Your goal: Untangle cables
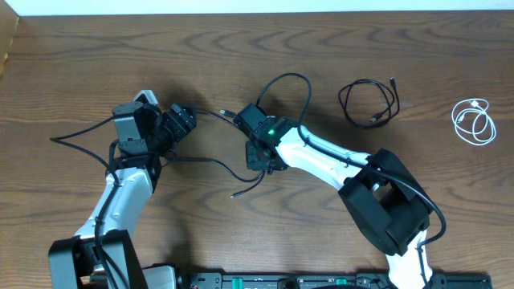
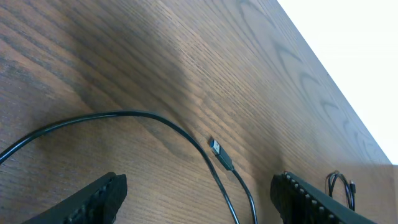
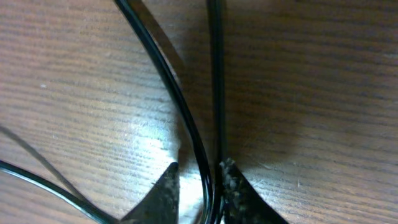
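Note:
One long black cable [image 1: 210, 163] sprawls across the table's middle, with its bend at the left and a plug [image 1: 227, 113] between the arms. My right gripper [image 1: 262, 157] points down onto it. In the right wrist view two black strands [image 3: 208, 93] run between the fingers [image 3: 233, 186], which stand narrowly apart, with a sliver of table showing beside the left finger. My left gripper [image 1: 178, 125] is wide open and raised over the table. Its fingers [image 2: 311, 199] flank a black cable [image 2: 124, 114] and a plug [image 2: 221, 154]. A second black cable [image 1: 369, 103] lies coiled at the back right. The white cable [image 1: 474, 120] is coiled at the far right.
The wooden table [image 1: 96, 56] ends at a pale back edge [image 1: 241, 6]. The right arm's bulky black base link [image 1: 385, 205] stands at the front right, and the left arm's base [image 1: 88, 257] at the front left. Thick robot wires run along both arms.

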Robot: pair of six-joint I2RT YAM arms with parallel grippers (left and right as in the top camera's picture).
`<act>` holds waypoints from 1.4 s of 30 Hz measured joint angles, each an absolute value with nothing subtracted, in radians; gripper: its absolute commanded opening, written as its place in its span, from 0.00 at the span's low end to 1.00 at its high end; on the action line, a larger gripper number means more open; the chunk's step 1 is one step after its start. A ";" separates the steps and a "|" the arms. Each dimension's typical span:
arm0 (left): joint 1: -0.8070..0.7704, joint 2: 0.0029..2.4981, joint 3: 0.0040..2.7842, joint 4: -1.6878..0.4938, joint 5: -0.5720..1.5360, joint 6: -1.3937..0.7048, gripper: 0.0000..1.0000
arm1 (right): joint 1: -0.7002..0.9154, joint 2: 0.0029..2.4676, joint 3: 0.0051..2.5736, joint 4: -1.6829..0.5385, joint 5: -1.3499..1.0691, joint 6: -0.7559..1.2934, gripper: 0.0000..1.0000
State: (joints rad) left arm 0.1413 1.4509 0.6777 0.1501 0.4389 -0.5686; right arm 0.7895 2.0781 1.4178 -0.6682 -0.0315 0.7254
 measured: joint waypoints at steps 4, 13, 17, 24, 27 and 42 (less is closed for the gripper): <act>0.141 1.451 0.678 0.150 0.439 -0.569 0.79 | 0.789 2.079 1.418 -0.666 -0.031 0.727 0.16; 0.141 1.451 0.678 0.150 0.439 -0.569 0.79 | 0.790 2.080 1.418 -0.660 -0.035 0.727 0.20; 0.141 1.451 0.678 0.150 0.439 -0.569 0.79 | 0.790 2.080 1.418 -0.661 -0.034 0.727 0.09; 0.141 1.451 0.678 0.150 0.439 -0.569 0.79 | 0.790 2.081 1.418 -0.660 -0.034 0.727 0.01; 0.141 1.451 0.678 0.150 0.439 -0.569 0.79 | 0.790 2.082 1.418 -0.659 -0.034 0.727 0.18; 0.141 1.451 0.678 0.150 0.439 -0.569 0.79 | 0.790 2.080 1.424 -0.636 -0.046 0.720 0.61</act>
State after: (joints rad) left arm 0.1413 1.4509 0.6777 0.1501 0.4389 -0.5686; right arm 0.7902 2.0804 1.4242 -0.6365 -0.0460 0.7197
